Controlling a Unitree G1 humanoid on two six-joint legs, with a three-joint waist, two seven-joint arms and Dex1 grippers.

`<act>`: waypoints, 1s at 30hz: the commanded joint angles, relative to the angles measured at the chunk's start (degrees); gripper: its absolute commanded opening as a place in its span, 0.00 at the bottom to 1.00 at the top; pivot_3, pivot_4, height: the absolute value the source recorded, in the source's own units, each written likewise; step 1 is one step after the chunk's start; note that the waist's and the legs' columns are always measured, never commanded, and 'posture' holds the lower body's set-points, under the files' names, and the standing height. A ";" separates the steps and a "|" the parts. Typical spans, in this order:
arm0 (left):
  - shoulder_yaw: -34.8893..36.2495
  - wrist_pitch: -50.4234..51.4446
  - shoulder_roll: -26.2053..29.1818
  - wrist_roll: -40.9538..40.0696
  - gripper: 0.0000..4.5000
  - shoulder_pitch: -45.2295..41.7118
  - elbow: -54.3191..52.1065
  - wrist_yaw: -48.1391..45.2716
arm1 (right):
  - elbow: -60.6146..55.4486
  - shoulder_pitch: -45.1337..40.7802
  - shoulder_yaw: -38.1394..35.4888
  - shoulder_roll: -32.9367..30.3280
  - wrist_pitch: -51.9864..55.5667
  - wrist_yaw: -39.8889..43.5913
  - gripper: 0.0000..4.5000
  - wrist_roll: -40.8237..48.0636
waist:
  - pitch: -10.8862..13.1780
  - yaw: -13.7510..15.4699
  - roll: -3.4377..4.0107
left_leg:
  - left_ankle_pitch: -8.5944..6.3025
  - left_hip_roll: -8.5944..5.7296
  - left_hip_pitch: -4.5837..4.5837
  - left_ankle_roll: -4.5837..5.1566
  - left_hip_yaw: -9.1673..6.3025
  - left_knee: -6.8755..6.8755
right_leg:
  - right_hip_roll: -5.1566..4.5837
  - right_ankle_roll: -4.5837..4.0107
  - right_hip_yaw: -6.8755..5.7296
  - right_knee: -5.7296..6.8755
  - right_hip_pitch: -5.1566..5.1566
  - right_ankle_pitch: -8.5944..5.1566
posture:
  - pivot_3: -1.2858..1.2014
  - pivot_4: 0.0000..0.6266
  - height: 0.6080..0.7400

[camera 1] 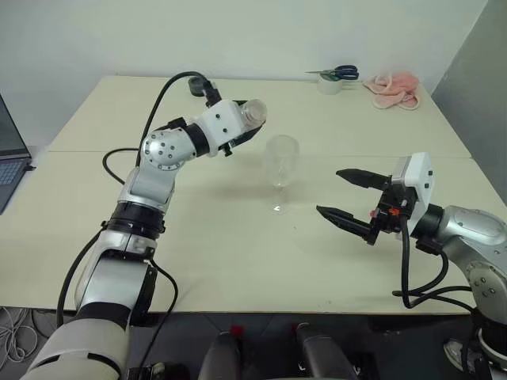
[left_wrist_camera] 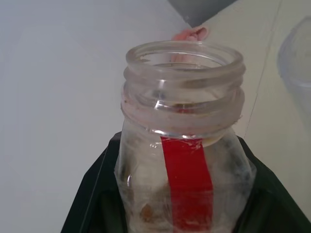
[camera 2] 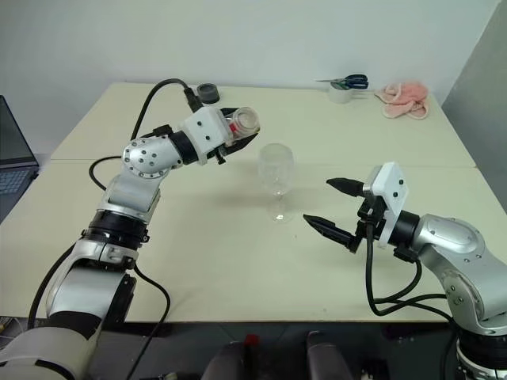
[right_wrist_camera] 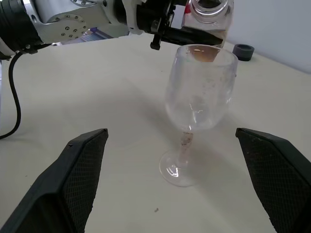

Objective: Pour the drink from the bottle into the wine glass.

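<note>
The left tool (camera 2: 231, 131) grips the open bottle (camera 2: 244, 123), tipped beside the glass (camera 2: 276, 170). The right tool (camera 1: 348, 196) is wide open, empty. Glass breaks easily; hold its stem.

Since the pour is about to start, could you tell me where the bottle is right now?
The bottle is held in the left claw, tipped only partway above the table, its open mouth just left of the wine glass rim.
</note>
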 commanded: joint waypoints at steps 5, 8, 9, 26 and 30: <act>-1.55 -11.41 0.49 5.66 0.43 -5.19 6.34 3.12 | -2.24 1.94 -1.58 -0.68 -4.09 -1.41 1.00 -0.09 | 0.00 0.05 0.00 | 0.00 -0.01 -0.03 0.00 0.05 -0.01 | -0.01 0.00 0.04 -0.03 -0.02 0.00 | 0.52 0.24 1.00; -1.77 -13.68 0.50 6.79 0.43 -5.84 8.12 3.83 | -2.16 3.07 -1.90 -0.74 -5.08 -1.61 1.00 -0.07 | 0.00 0.10 0.00 | 0.00 -0.01 -0.05 0.00 0.03 -0.02 | -0.01 0.00 0.03 -0.04 -0.02 0.00 | 0.52 0.24 1.00; -1.86 -14.23 0.44 7.20 0.43 -5.99 8.57 4.03 | -2.07 3.78 -2.39 -0.33 -5.72 -1.98 1.00 0.01 | 0.00 0.09 0.00 | -0.01 -0.01 -0.05 0.00 0.03 -0.02 | -0.01 0.00 0.03 -0.04 -0.02 0.00 | 0.52 0.24 1.00; -4.94 -22.91 -1.16 14.90 0.43 -11.40 16.38 11.04 | -7.58 14.71 -6.10 2.81 -13.57 -5.89 1.00 0.72 | 0.00 0.67 -0.01 | 0.00 -0.02 0.04 0.01 0.04 0.03 | 0.00 0.04 0.04 0.03 0.04 0.01 | 0.52 0.24 1.00; -5.86 -24.05 -0.42 17.18 0.43 -11.66 16.92 12.46 | -6.61 13.76 -5.85 2.40 -13.71 -5.88 1.00 0.44 | 0.00 0.68 -0.01 | 0.00 -0.02 0.04 0.00 0.05 0.04 | 0.00 0.03 0.06 0.02 0.05 0.01 | 0.52 0.24 1.00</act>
